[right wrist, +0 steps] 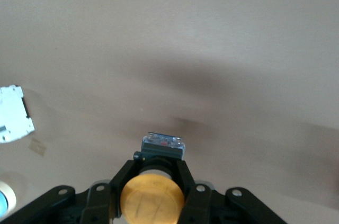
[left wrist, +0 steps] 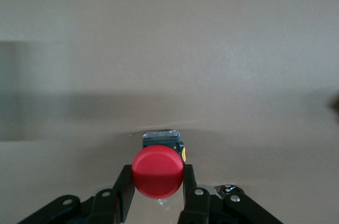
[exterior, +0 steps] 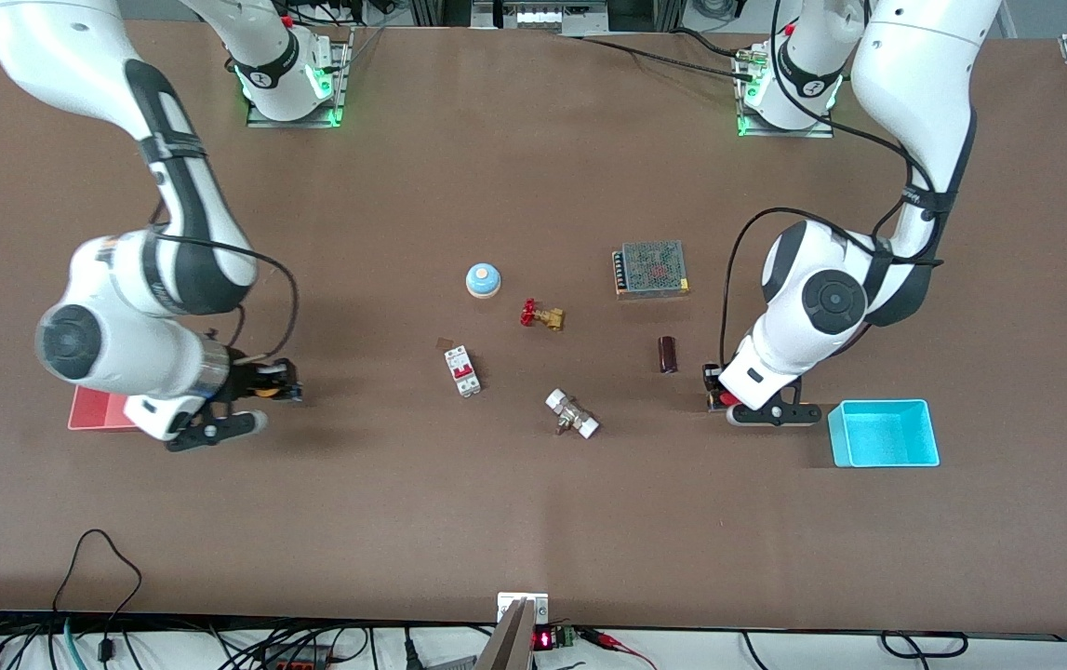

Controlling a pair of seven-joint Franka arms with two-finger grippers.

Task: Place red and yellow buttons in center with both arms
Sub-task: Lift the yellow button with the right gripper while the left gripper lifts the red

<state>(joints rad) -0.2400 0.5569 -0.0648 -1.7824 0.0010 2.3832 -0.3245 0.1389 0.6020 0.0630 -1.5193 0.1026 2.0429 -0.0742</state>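
Brown tabletop point(exterior: 514, 502) at the center sat bare near the camera, free for both buttons. Over the table beside the pink bin, the right gripper point(right wrist: 152, 181) hung clamped on the yellow button point(right wrist: 152, 200), cap outward. Over the table beside the cyan bin point(exterior: 882, 433), the left gripper point(left wrist: 157, 189) pinched the red button point(left wrist: 158, 171), seemingly both ready to carry inward.

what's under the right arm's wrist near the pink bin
The right tool holds the yellow button there, clamped at its neck. Bare tabletop lies below; the pink bin is partly covered by the arm.
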